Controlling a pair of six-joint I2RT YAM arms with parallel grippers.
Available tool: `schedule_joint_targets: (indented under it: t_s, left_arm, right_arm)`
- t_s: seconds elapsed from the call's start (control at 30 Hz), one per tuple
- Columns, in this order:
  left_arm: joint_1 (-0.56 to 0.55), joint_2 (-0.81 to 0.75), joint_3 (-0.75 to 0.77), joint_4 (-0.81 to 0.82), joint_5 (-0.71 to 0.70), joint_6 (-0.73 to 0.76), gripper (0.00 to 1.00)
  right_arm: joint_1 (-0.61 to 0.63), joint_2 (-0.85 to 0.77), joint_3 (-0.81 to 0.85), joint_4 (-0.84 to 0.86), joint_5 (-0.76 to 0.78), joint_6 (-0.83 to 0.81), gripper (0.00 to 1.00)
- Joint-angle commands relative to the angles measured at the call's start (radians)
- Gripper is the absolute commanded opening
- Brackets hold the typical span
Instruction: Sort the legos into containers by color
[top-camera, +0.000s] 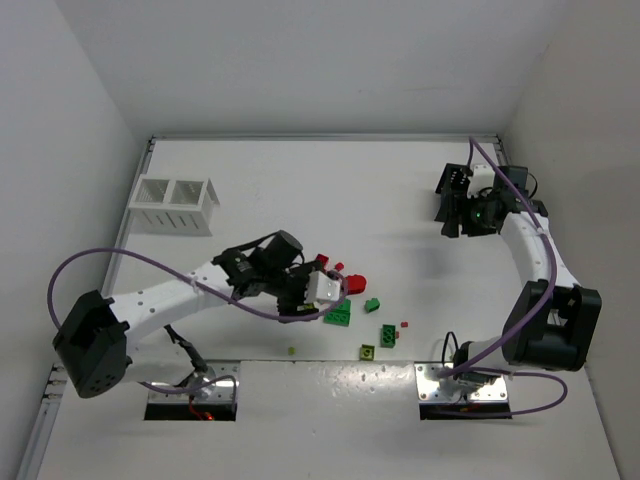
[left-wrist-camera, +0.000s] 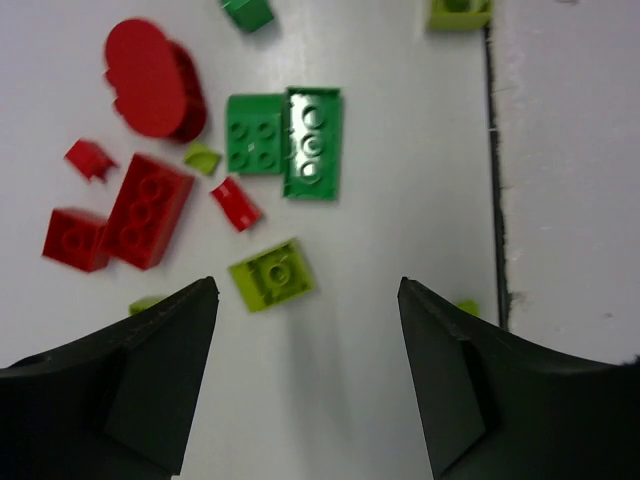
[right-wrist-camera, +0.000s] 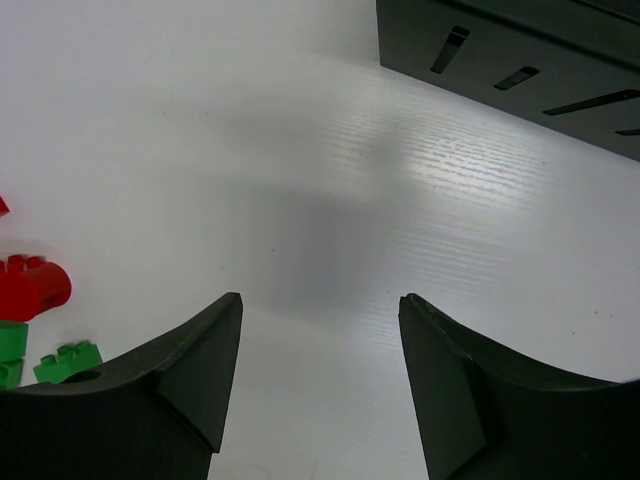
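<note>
On the counter, the legos lie scattered just ahead of the left pincer, while the perforated bin stands ahead and rightward of the right pincer.

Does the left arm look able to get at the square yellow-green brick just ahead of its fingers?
Probably yes. The left gripper is open, the square yellow-green brick lies right before it, and nothing covers it.

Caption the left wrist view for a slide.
Open left tool hovers above red, green and yellow-green legos scattered on the white table.
</note>
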Motion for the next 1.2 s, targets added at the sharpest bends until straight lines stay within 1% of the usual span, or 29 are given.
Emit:
schedule_joint_targets:
  t_s: [0.0, 0.1, 0.17, 0.23, 0.47, 0.53, 0.63, 0.7, 0.73, 0.77, 0.8, 0.97, 1.17]
  left_arm:
    - [-0.081, -0.040, -0.026, 0.068, -0.011, -0.009, 0.78]
    - [-0.117, 0.007, -0.003, 0.101, 0.009, -0.020, 0.71]
    - [-0.142, 0.047, 0.019, 0.138, 0.020, -0.029, 0.68]
    - [-0.171, 0.088, 0.061, 0.164, 0.020, -0.038, 0.64]
    - [-0.259, 0.256, 0.137, 0.204, -0.002, -0.029, 0.62]
    - [-0.259, 0.286, 0.148, 0.204, 0.008, -0.029, 0.62]
    - [-0.259, 0.334, 0.157, 0.204, 0.017, -0.020, 0.68]
    - [-0.259, 0.348, 0.157, 0.204, 0.017, -0.009, 0.75]
    - [-0.259, 0.362, 0.157, 0.213, 0.008, -0.009, 0.80]
    - [-0.248, 0.362, 0.157, 0.227, 0.008, -0.009, 0.96]
    - [-0.248, 0.372, 0.145, 0.238, 0.008, -0.009, 1.00]
    - [-0.239, 0.394, 0.125, 0.270, -0.038, -0.009, 1.00]
    - [-0.239, 0.452, 0.148, 0.281, -0.058, 0.000, 1.00]
  right_arm:
    - [0.003, -0.002, 0.003, 0.039, -0.037, 0.041, 0.64]
    - [0.003, 0.010, -0.006, 0.049, -0.058, 0.061, 0.64]
    - [0.003, 0.019, -0.006, 0.049, -0.071, 0.061, 0.64]
    - [0.003, 0.019, -0.006, 0.049, -0.081, 0.072, 0.64]
    - [0.003, 0.019, -0.006, 0.051, -0.072, 0.072, 0.64]
    - [0.003, 0.019, -0.006, 0.051, -0.072, 0.072, 0.64]
    - [0.003, 0.019, 0.003, 0.040, -0.072, 0.072, 0.64]
    - [0.003, 0.019, 0.012, 0.031, -0.083, 0.072, 0.64]
    - [0.003, 0.019, 0.013, 0.031, -0.083, 0.072, 0.64]
    - [0.003, 0.019, 0.013, 0.022, -0.083, 0.072, 0.64]
    - [0.003, 0.019, 0.013, 0.022, -0.094, 0.072, 0.64]
    - [0.003, 0.019, 0.022, 0.022, -0.103, 0.072, 0.64]
    - [0.003, 0.019, 0.022, 0.013, -0.103, 0.072, 0.64]
